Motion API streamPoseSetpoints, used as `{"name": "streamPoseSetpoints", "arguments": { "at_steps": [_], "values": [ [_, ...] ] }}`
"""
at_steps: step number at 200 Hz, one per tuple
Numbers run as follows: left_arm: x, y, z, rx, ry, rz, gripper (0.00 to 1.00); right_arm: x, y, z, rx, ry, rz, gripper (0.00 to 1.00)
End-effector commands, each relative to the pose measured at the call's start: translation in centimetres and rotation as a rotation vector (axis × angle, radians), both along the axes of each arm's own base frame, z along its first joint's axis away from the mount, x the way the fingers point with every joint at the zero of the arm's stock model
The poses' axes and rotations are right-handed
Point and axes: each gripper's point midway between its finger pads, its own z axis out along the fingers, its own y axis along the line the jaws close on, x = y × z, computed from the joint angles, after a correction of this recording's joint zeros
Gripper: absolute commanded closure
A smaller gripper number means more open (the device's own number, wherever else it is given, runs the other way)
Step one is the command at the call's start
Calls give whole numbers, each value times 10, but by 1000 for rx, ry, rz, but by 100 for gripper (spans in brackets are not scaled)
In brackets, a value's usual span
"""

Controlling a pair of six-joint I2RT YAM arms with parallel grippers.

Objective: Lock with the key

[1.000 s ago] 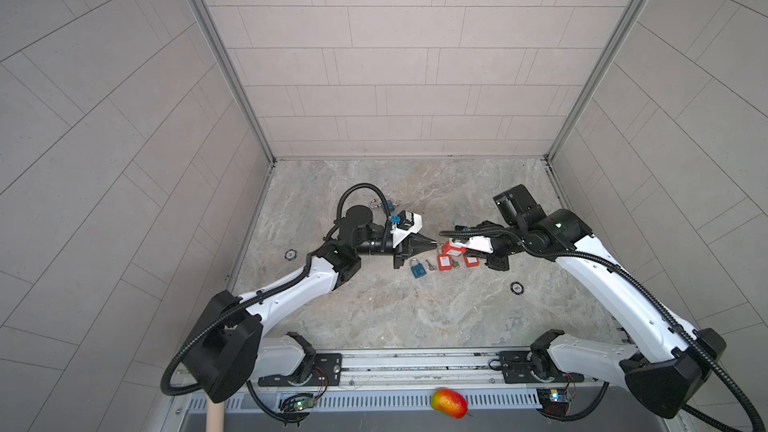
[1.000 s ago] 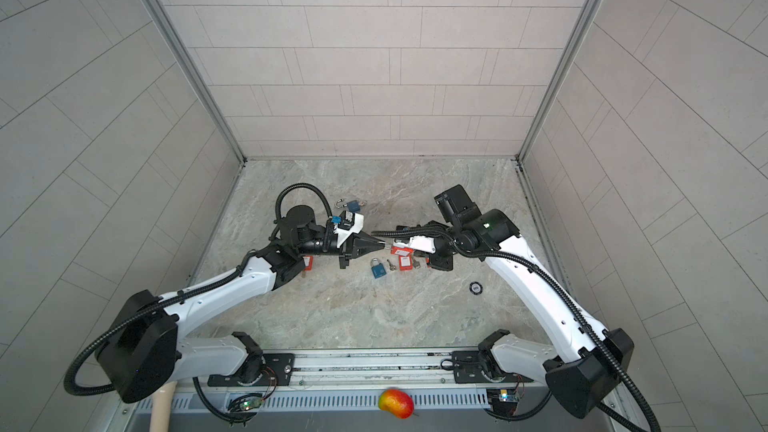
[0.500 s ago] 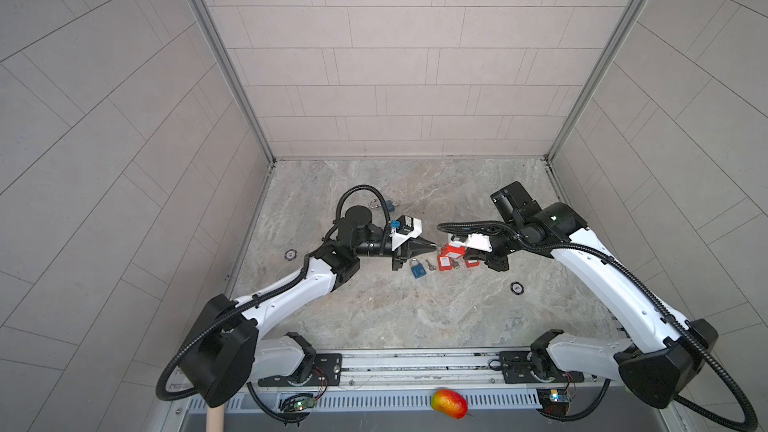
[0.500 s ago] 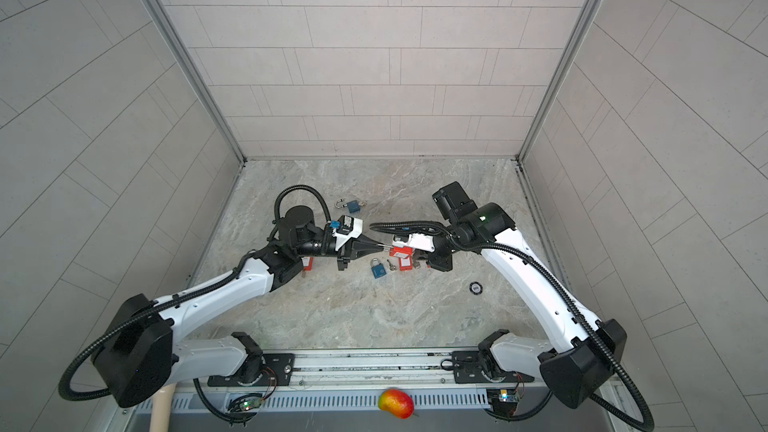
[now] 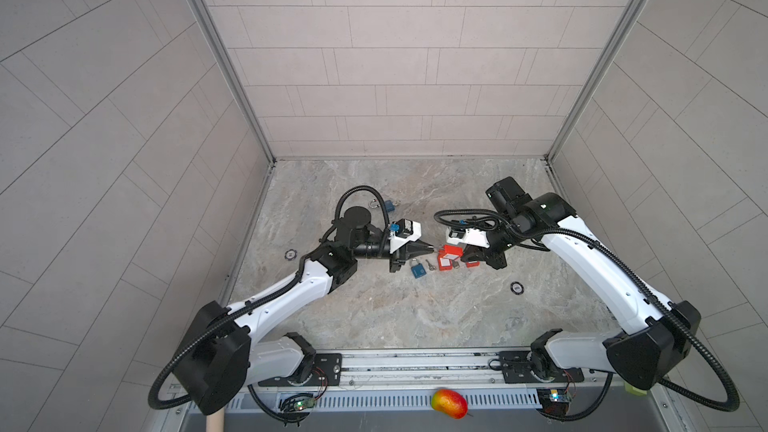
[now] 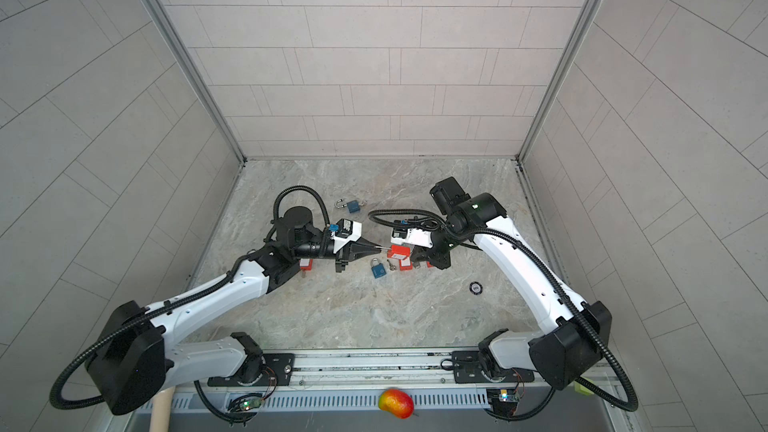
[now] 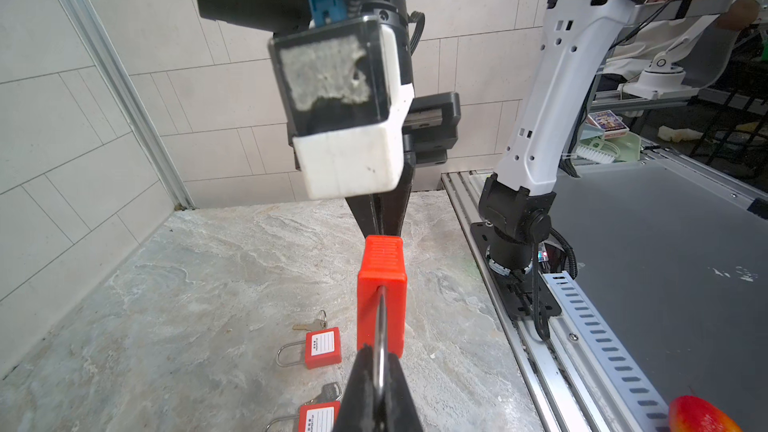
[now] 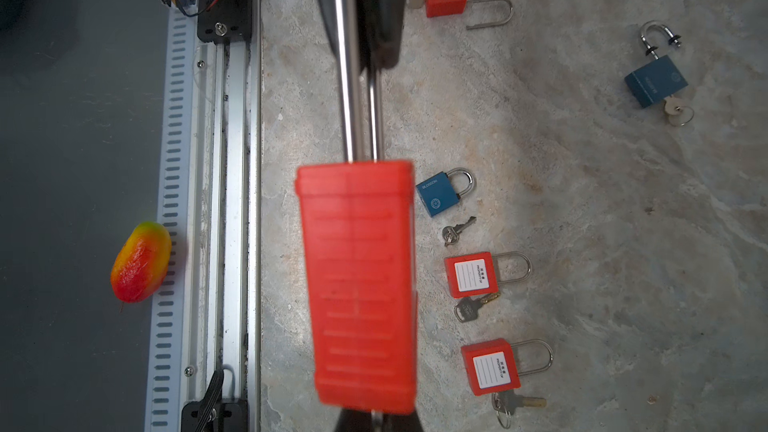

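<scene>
I'm running this from afar, and it reads as a robotics lab test cell. Tile-patterned panels point(image 5: 386, 76) box in a stone-look tabletop point(image 5: 374, 317), with aluminium posts point(image 5: 220, 56) at the corners. The arm bases point(image 5: 286, 357) bolt to a slotted rail point(image 5: 415, 361), with a bare circuit board point(image 5: 297, 403) wired below. Beyond it stands a nearly bare grey bench point(image 7: 665, 263).

Down at the bottom centre, a red-and-yellow mango point(image 5: 449, 403) rests against the slotted strip point(image 5: 365, 401). One black disc point(image 5: 291, 255) lies on the marbled surface point(image 5: 374, 326) left of centre, and a second black disc point(image 5: 516, 287) right of centre. A wooden rod point(image 5: 215, 423) pokes in at the bottom left.
</scene>
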Motion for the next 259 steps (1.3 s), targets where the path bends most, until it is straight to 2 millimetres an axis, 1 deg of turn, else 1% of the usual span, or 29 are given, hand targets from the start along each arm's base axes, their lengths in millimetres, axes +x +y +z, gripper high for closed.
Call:
{"name": "streamPoseSetpoints", "arguments": {
  "at_steps": [1,21,34,60,88,97,108,139,150,182,214,244,259],
  "values": [
    [2,-4,18,-45,-33,-16,100,-3,-3,6,1,-52,-7,100],
    [2,-9,14,-42,3,-17,100,5,6,21,58,-141,-24,100],
    [1,-13,12,-38,28,-22,100,9,10,26,74,-174,-27,100],
    [2,-19,7,-43,96,-24,100,13,16,24,23,-268,0,100],
    [4,-20,5,-48,117,-10,100,14,21,23,22,-285,8,100],
    [5,-20,4,-43,122,-5,100,13,20,21,14,-284,6,100],
    [5,-19,3,-38,126,-2,100,13,19,20,9,-283,1,97],
    [7,-19,4,-40,130,6,100,9,13,16,-19,-262,-12,76],
    [9,-17,6,-45,130,14,100,7,8,15,-40,-258,-20,71],
    [13,-12,12,-61,132,21,100,3,-11,9,-112,-273,-66,70],
    [11,-10,20,-85,148,-4,100,0,-21,9,-126,-273,-108,69],
    [6,-11,23,-100,153,-46,100,1,-18,11,-109,-266,-107,69],
    [5,-11,22,-99,156,-50,100,0,-13,15,-87,-252,-95,72]
  ]
}}
